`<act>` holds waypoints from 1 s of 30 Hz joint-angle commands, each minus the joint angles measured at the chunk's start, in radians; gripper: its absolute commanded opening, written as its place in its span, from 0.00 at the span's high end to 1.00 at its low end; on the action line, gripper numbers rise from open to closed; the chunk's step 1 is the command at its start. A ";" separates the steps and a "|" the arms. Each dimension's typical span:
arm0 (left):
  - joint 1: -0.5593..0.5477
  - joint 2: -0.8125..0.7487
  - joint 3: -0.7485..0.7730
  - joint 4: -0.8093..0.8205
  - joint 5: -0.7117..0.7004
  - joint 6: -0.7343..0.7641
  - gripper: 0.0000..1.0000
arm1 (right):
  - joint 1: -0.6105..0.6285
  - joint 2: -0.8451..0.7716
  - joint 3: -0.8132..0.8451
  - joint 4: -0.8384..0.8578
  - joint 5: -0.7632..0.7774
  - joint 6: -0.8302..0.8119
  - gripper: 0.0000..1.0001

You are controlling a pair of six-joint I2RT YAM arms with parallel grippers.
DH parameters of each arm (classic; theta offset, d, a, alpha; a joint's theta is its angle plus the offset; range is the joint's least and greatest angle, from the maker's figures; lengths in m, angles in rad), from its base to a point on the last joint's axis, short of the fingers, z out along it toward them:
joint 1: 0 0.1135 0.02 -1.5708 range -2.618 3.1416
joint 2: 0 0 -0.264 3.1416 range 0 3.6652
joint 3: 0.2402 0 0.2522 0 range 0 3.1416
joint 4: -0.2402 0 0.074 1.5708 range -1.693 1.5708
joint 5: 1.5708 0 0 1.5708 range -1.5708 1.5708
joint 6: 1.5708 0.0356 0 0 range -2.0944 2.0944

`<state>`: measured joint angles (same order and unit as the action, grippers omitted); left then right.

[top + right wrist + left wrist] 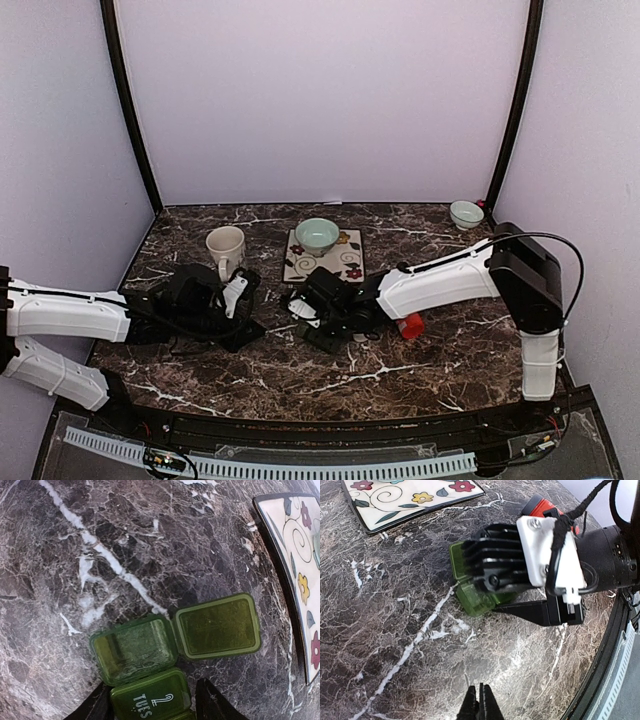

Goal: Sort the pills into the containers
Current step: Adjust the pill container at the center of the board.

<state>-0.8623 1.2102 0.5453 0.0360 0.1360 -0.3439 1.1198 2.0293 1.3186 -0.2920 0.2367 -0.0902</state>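
Desk (150,540) of glossy dark marble-look stone with white veins, pill box (135,650) of smooth translucent green plastic, tile (410,500) glazed and shiny, mug (225,245) and bowl (317,235) of glossy ceramic, arm (440,280) shelled in matt white plastic

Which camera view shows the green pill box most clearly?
The right wrist view: the pill box is close, one lid open, "TUES" readable. The left wrist view shows only part of it under the right gripper; the top view hides it.
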 commanded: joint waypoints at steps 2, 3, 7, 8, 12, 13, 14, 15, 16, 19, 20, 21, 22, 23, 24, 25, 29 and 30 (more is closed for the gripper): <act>-0.003 0.011 0.024 -0.011 -0.010 0.012 1.00 | -0.031 0.030 0.025 0.010 -0.006 0.023 0.45; -0.003 0.013 0.025 -0.011 -0.010 0.013 1.00 | -0.037 0.033 0.027 0.010 -0.003 0.027 0.45; -0.003 0.018 0.031 -0.014 -0.010 0.012 1.00 | -0.059 0.049 0.056 -0.007 0.008 0.049 0.45; -0.003 0.020 0.034 -0.015 -0.010 0.012 1.00 | -0.063 0.055 0.066 -0.013 0.011 0.057 0.44; -0.003 0.023 0.041 -0.017 -0.010 0.014 1.00 | -0.072 0.080 0.104 -0.041 0.016 0.078 0.44; -0.003 0.023 0.043 -0.019 -0.010 0.013 1.00 | -0.073 0.085 0.109 -0.045 0.016 0.083 0.44; -0.003 0.023 0.043 -0.020 -0.011 0.014 1.00 | -0.074 0.087 0.112 -0.047 0.016 0.086 0.43; -0.003 0.023 0.044 -0.022 -0.011 0.013 1.00 | -0.074 0.088 0.113 -0.048 0.016 0.089 0.43; -0.003 0.023 0.045 -0.022 -0.011 0.014 1.00 | -0.074 0.088 0.111 -0.048 0.015 0.091 0.41; -0.003 0.023 0.047 -0.024 -0.013 0.014 1.00 | -0.074 0.080 0.105 -0.044 0.006 0.100 0.32; -0.003 0.024 0.047 -0.024 -0.012 0.013 1.00 | -0.074 0.072 0.100 -0.041 0.002 0.103 0.30; -0.003 0.025 0.048 -0.025 -0.012 0.013 1.00 | -0.074 0.063 0.096 -0.036 0.000 0.105 0.28; -0.003 0.025 0.050 -0.027 -0.011 0.012 0.98 | -0.072 0.054 0.090 -0.033 -0.003 0.108 0.27; -0.003 0.024 0.051 -0.028 -0.011 0.011 0.97 | -0.072 0.042 0.084 -0.029 -0.005 0.111 0.26; -0.004 0.023 0.053 -0.029 -0.011 0.010 0.95 | -0.072 0.032 0.079 -0.028 -0.006 0.115 0.25; -0.003 0.021 0.055 -0.032 -0.012 0.009 0.93 | -0.072 0.021 0.073 -0.026 -0.007 0.119 0.25; -0.003 0.012 0.061 -0.041 -0.021 0.004 0.81 | -0.067 -0.024 0.047 -0.017 -0.002 0.134 0.23; -0.003 0.009 0.063 -0.045 -0.024 0.002 0.76 | -0.065 -0.033 0.041 -0.016 -0.001 0.138 0.23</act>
<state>-0.8623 1.2327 0.5739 0.0208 0.1268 -0.3443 1.0508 2.0682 1.3861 -0.3141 0.2363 0.0208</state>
